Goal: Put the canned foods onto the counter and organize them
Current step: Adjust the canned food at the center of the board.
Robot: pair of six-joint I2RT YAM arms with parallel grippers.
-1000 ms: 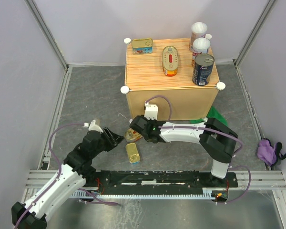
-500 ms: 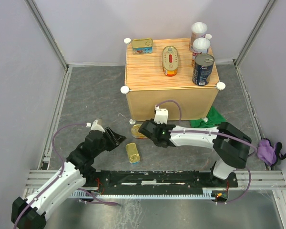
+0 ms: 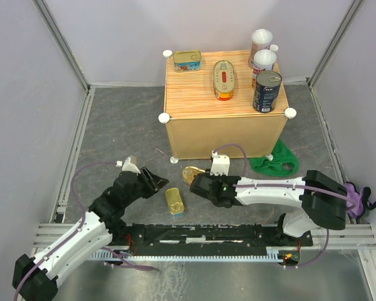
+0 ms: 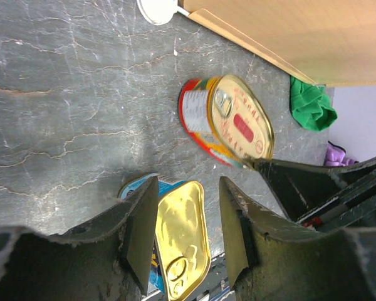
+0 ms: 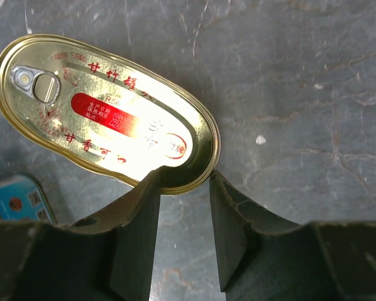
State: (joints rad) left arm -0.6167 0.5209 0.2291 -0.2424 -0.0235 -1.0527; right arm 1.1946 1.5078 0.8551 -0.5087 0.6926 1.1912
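The counter (image 3: 194, 97) holds a rectangular gold tin (image 3: 187, 60), an oval red-labelled tin (image 3: 224, 79), two white-lidded cylinders (image 3: 264, 61) and a dark blue cylinder (image 3: 266, 91). On the grey floor in front, my right gripper (image 5: 183, 179) is part open at the near end of a second oval tin (image 5: 100, 110), which shows tilted in the left wrist view (image 4: 229, 119). A rectangular gold tin with a blue side (image 3: 174, 201) lies flat nearby. My left gripper (image 4: 187, 182) hovers open, this tin (image 4: 182, 232) showing between its fingers, ungripped.
A green cloth (image 3: 274, 160) lies at the counter's front right corner. A purple object (image 3: 352, 198) sits at the right wall. The counter's white foot knob (image 4: 156, 9) and side (image 4: 288, 31) stand just beyond the floor tins. Rails border the floor.
My right gripper has slid to the right along the counter's front, moving the oval tin with it. The left gripper has edged slightly right toward the rectangular tin.
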